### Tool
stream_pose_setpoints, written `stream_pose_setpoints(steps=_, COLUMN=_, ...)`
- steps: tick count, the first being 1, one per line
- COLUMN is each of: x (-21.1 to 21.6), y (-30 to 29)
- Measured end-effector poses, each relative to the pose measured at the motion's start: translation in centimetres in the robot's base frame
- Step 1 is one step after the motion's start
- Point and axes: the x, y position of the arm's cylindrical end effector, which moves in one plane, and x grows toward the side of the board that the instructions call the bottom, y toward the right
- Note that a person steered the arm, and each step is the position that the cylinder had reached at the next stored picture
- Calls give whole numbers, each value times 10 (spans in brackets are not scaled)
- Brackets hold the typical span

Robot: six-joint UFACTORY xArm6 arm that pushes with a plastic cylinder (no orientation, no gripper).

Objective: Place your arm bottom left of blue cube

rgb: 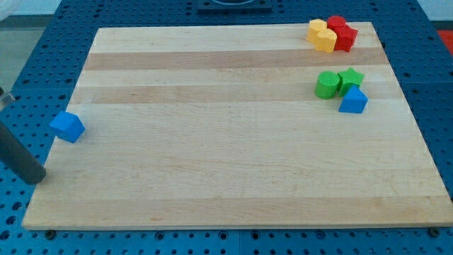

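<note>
The blue cube [67, 127] sits at the left edge of the wooden board [233, 156], about halfway up the view. My dark rod comes in from the view's left edge and my tip [35, 177] rests just off the board's left edge, below and to the left of the blue cube, apart from it.
At the view's top right stand two yellow blocks [321, 35] and red blocks [342, 32] touching each other. Below them are a green cylinder [327, 85], a green star [350, 78] and a blue triangular block [353, 100]. A blue perforated table [21, 64] surrounds the board.
</note>
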Motion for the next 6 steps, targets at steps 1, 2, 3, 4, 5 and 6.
stream_pose_setpoints(steps=1, x=-45, y=2)
stream_pose_setpoints(steps=2, x=-84, y=32)
stream_pose_setpoints(steps=3, x=-101, y=104)
stream_pose_setpoints(steps=4, x=-94, y=114)
stream_pose_setpoints(steps=5, x=-76, y=47)
stream_pose_setpoints(steps=6, x=-75, y=1)
